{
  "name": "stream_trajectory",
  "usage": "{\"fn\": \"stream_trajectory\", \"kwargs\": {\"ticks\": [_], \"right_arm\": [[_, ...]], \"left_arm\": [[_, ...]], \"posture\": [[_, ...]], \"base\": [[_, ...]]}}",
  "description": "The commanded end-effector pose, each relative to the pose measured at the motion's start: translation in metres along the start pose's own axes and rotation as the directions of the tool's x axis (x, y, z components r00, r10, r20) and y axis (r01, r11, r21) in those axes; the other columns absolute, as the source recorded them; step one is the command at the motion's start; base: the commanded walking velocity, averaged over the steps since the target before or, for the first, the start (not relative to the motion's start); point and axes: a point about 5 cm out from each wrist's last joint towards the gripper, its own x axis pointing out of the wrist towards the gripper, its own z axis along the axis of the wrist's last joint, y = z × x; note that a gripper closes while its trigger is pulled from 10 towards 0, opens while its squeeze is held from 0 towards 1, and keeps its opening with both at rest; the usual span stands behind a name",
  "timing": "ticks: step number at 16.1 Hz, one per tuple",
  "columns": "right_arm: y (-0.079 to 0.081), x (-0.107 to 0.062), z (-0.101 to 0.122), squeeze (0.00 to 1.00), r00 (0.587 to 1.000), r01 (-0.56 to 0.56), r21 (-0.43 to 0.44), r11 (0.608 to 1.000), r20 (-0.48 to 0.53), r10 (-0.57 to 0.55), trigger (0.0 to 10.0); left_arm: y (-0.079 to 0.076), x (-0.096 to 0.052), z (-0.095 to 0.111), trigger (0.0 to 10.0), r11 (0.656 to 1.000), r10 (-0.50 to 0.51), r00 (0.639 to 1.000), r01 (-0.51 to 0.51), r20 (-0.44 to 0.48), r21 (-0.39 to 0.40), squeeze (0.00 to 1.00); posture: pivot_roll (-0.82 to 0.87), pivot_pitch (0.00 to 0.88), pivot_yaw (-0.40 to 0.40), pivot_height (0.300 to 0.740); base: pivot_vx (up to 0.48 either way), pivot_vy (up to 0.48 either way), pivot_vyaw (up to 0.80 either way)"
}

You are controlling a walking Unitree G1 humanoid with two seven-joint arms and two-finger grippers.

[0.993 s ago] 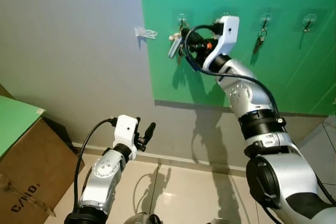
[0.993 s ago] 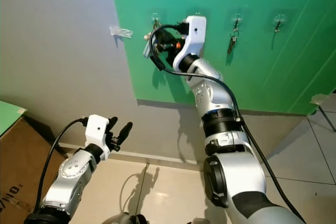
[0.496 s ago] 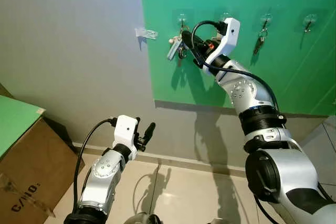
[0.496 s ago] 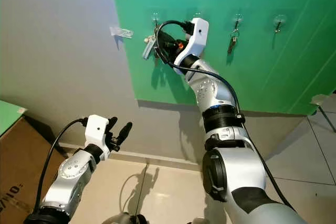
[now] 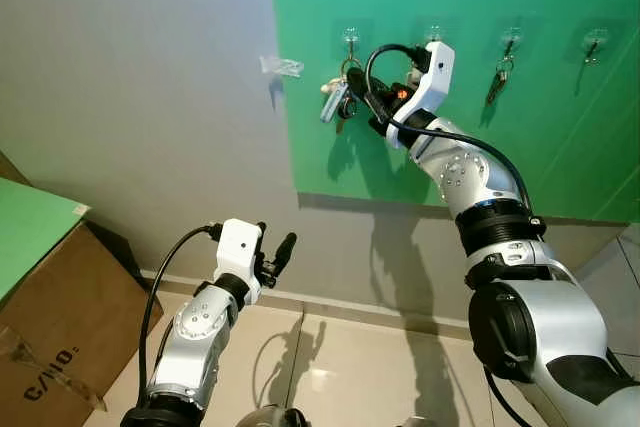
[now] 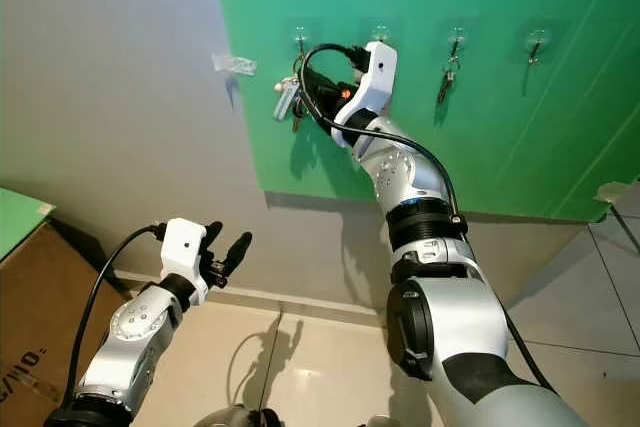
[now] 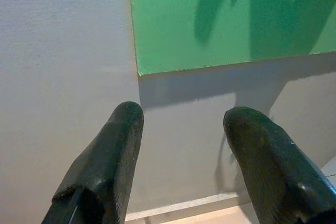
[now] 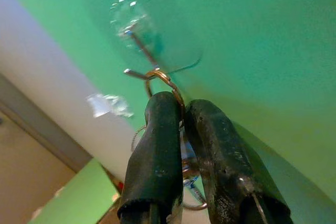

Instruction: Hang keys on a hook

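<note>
Down on my left sits a brown cardboard box (image 5: 50,317) with black letters on its side that look like "C/IO", but I cannot read them for sure. My left pincer (image 5: 275,255) hangs low by the grey wall (image 5: 130,97), released, its two black fingers (image 7: 110,150) spread apart with nothing between them. Higher up, a small piece of clear tape (image 5: 280,65) sticks to the grey wall and the edge of the green board. Next comes the green board (image 6: 480,147) with a row of hooks. My right pincer (image 8: 181,109) is clenched on the keys (image 5: 335,99), and their ring (image 8: 160,77) is right at the first hook (image 5: 350,39). I think the ring is just over the tip, but I cannot be sure. If I let go too soon, the keys could slip off and fall to the floor (image 5: 330,357). If I pull hard, the hook might come off the board. Further right, more keys (image 5: 497,77) hang on another hook.
</note>
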Motion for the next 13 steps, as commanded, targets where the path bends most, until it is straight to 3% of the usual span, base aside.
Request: {"fn": "stream_trajectory", "kwargs": {"ticks": [1,5,13], "right_arm": [[-0.001,0.0014,0.0003,1.0,0.999,0.029,-0.04,0.999,-0.014,-0.029,10.0],[-0.0064,0.0003,0.0026,1.0,0.996,0.088,-0.12,0.989,0.014,-0.087,10.0],[-0.0072,0.0009,0.002,1.0,0.995,0.099,-0.125,0.987,0.027,-0.097,10.0]], "left_arm": [[0.0004,-0.0021,-0.0002,10.0,1.0,0.0,1.0,0.0,-0.009,0.011,0.0],[-0.0002,-0.0028,-0.0008,10.0,1.0,0.003,1.0,-0.003,-0.01,0.009,0.0],[-0.0016,-0.0035,-0.0013,10.0,1.0,0.001,1.0,0.0,-0.013,0.007,0.0]], "posture": [[-0.17,0.0,0.067,0.74],[-0.17,0.0,0.066,0.74],[-0.18,0.001,0.065,0.74]], "base": [[0.0,0.0,0.0],[0.0,0.0,0.0],[0.0,0.0,0.0]]}}
